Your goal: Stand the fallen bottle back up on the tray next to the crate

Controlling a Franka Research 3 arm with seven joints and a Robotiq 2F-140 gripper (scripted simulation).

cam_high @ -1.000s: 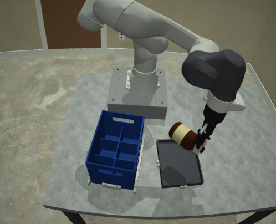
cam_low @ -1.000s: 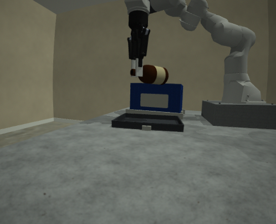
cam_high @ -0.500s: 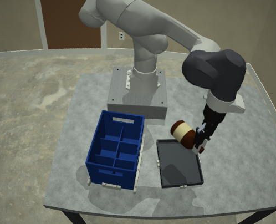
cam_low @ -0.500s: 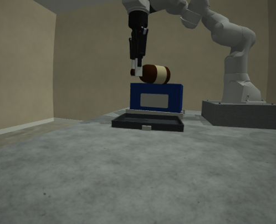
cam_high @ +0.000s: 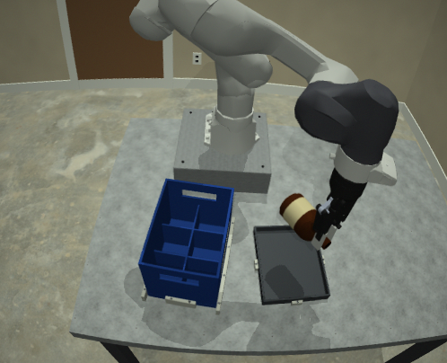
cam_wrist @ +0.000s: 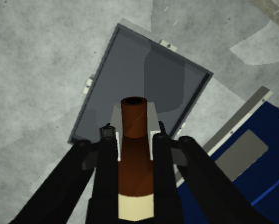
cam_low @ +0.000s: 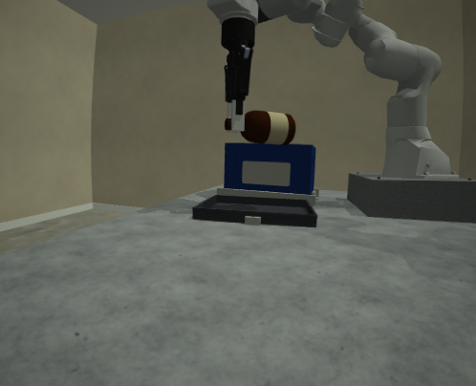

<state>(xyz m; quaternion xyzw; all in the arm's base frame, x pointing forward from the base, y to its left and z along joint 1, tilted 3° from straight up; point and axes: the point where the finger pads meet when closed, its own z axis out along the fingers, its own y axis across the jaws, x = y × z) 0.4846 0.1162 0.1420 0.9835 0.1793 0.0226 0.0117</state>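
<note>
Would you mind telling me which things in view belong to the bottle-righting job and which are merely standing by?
Part of the job:
- brown bottle, held sideways in the air by its neck
- gripper, shut on that neck
- dark tray, below it, nothing in it

Standing by:
- blue crate, compartments unfilled, beside the tray
- grey pedestal under the arm
- table

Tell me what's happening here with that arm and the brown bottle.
The arm's gripper is shut on the neck of the brown bottle and holds it in the air, lying sideways, above the dark tray's back edge. The blue crate stands beside the tray, which has nothing on it. The bottle isn't upright yet.
</note>
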